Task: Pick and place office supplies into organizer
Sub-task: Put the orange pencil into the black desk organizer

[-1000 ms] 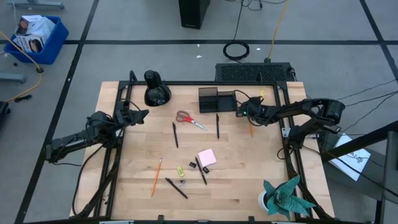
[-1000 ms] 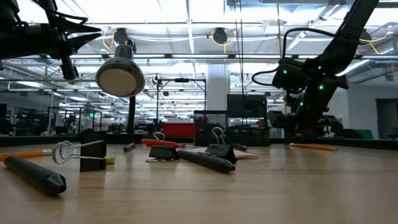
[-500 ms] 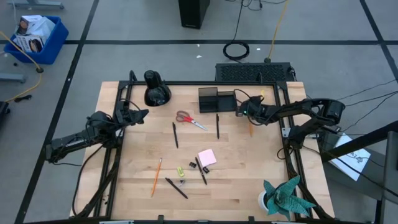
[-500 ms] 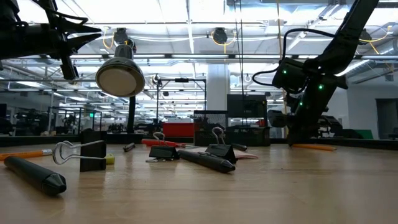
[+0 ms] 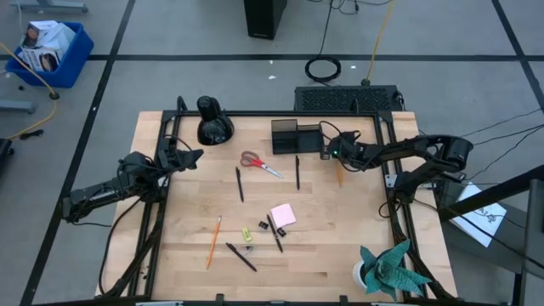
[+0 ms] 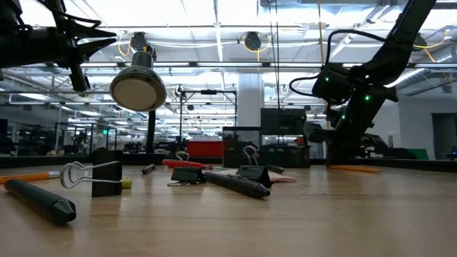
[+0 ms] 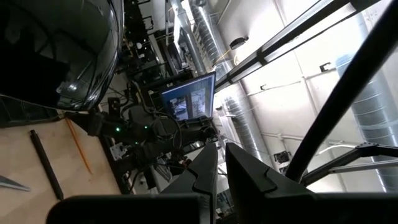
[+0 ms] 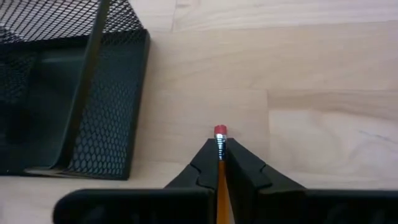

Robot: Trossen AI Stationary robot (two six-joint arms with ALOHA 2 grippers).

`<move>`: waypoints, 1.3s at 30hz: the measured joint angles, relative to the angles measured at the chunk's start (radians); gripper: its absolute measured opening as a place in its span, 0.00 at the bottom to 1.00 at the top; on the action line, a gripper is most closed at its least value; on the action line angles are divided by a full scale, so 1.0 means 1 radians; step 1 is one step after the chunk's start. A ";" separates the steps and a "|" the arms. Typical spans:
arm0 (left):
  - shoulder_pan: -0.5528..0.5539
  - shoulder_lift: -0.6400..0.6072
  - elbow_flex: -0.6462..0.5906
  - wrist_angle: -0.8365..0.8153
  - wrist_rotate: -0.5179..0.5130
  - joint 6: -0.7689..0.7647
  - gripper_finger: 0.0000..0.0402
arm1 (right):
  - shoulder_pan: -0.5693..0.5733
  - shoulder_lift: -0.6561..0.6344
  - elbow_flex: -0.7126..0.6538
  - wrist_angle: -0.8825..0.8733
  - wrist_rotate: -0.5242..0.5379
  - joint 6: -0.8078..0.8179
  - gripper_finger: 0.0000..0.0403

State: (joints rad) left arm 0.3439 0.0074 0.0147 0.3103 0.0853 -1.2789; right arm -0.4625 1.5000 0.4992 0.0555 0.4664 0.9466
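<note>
Just ahead of the right claw (image 8: 220,167), clamped on an orange pencil (image 8: 221,193), bare tabletop (image 8: 323,93) lies open; the black mesh organizer (image 8: 68,93) stands close beside it, walling that side. Past the organizer, scissors (image 5: 259,163) and a black pen (image 5: 297,172) clutter the passage

A black mesh organizer (image 5: 297,136) with a tall compartment and a lower tray stands near the middle of the table's far edge. Red-handled scissors (image 5: 258,163) lie flat just in front of it, with thin black pens (image 5: 297,171) lying alongside. One orange pencil (image 8: 220,168) with a red eraser is pinched between the right gripper (image 8: 220,163) fingers beside the organizer. A pink sticky-note pad (image 5: 283,214), black binder clips (image 6: 187,172), another orange pencil (image 5: 213,241) and more pens lie toward the near edge.
</note>
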 joint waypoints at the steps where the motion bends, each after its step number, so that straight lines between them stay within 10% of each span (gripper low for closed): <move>1: 0.000 0.000 0.000 0.000 0.000 0.000 0.09 | 0.000 -0.009 0.000 -0.002 -0.004 -0.007 0.01; 21: 0.000 0.000 0.000 -0.002 -0.008 0.020 0.09 | 0.010 -0.123 -0.002 0.016 -0.103 -0.080 0.01; 39: 0.000 0.000 0.000 -0.009 -0.009 0.004 0.09 | 0.101 -0.145 0.001 -0.058 -0.128 0.116 0.44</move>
State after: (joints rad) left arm 0.3439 0.0074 0.0147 0.3012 0.0765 -1.2752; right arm -0.3613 1.3552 0.4999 -0.0026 0.3383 1.0626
